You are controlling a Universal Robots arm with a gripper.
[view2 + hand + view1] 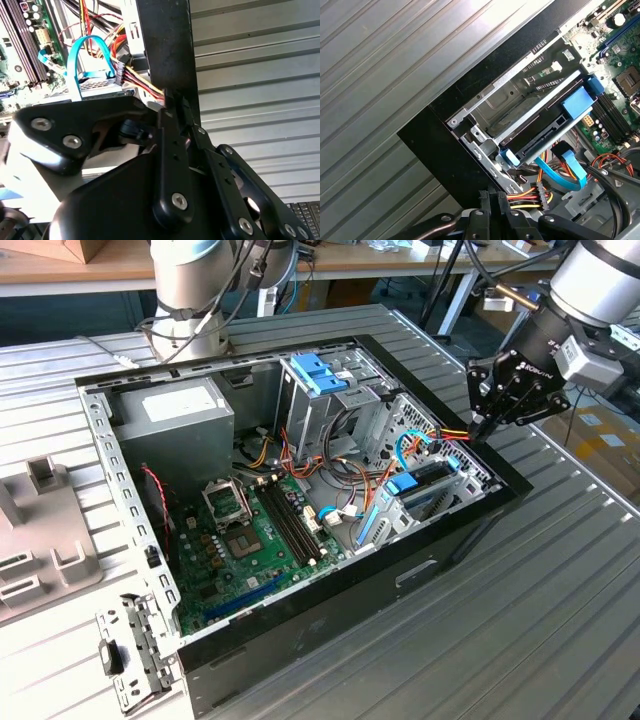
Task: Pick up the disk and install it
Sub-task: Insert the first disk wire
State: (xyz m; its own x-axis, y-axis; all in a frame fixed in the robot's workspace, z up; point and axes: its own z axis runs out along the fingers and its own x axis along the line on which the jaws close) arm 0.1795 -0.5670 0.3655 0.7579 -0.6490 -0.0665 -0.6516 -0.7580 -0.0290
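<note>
Gripper [482,426] closed, beside disk [428,483]

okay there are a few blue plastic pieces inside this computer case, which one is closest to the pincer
The blue bracket on the disk in the bay at the case's corner, just beside the pincer. The blue latch tabs on the grey metal cage sit farther off, toward the exterior view's left.

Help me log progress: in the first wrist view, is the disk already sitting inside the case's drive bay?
Yes, the disk lies in the metal bay at the case's corner, blue bracket alongside, with the gripper nearby at the case edge.
</note>
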